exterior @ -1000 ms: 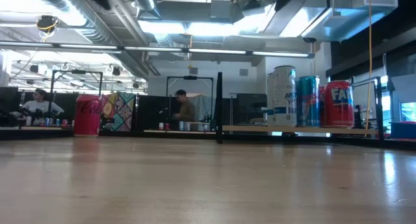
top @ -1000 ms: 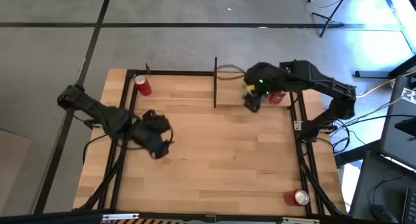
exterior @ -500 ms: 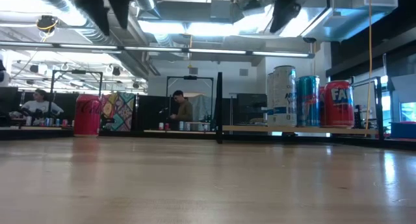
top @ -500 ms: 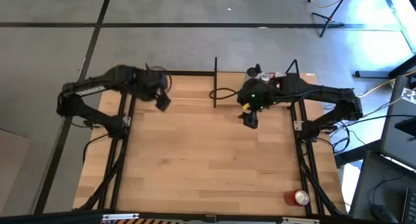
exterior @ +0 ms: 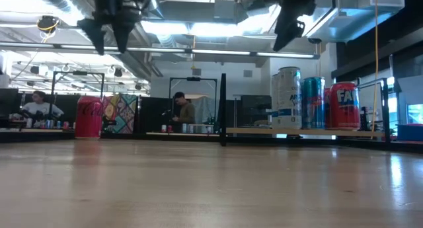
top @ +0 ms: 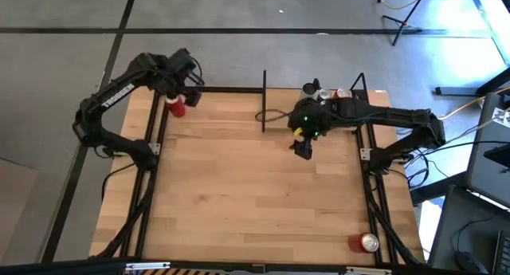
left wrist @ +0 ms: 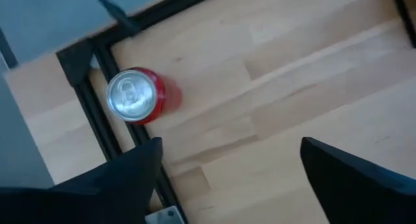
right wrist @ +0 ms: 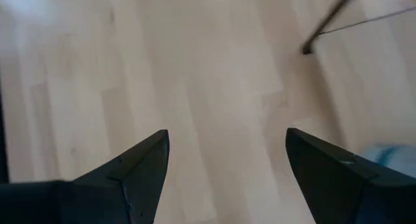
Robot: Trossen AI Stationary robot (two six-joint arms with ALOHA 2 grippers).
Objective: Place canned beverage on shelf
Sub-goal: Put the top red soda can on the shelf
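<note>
Bench status: several cans [exterior: 310, 103] sit on the shelf [exterior: 301, 131]; my left gripper [top: 185, 82], fingers spread, hovers over the far-left-corner red can [top: 176, 106], my right gripper [top: 303, 147] empty and spread beside the shelf, another red can [top: 366, 242] at the near right corner.

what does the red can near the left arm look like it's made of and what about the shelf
The red can looks like aluminium: glossy red-painted side, bare silvery top with a pull tab. The shelf seems a pale wooden board, matte, with thin black rods, probably painted metal.

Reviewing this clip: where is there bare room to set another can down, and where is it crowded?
The tabletop lies bare between the red can under the left end effector and the near-corner can. On the shelf, room shows beside the post; several cans crowd its other end.
</note>
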